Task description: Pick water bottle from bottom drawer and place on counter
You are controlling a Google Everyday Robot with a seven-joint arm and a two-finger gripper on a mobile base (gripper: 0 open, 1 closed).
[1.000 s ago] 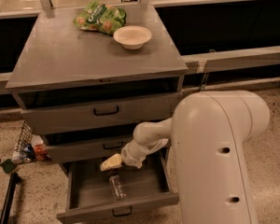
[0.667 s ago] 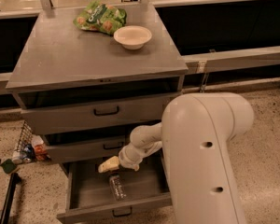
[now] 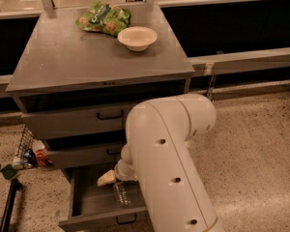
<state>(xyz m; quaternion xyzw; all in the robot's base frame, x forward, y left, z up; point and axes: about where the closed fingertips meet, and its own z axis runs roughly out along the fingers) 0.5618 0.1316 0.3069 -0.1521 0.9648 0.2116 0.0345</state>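
Cream-tipped gripper [image 3: 107,179]: low inside the open bottom drawer [image 3: 87,208], toward its back left, pointing left; how far it is open cannot be told, but it holds nothing.
Arm: white and bulky, elbow raised toward the camera, forearm dropping steeply into the drawer and hiding its right half.
Water bottle [image 3: 121,194]: lying on the drawer floor just beside the gripper (clear plastic, partly behind the arm).
Counter [image 3: 77,62]: bears a white bowl [image 3: 137,37] and a green bag [image 3: 103,19].
Change from a second ago: arm farther left, covering more of the drawer; gripper slightly lower; bottle unmoved.
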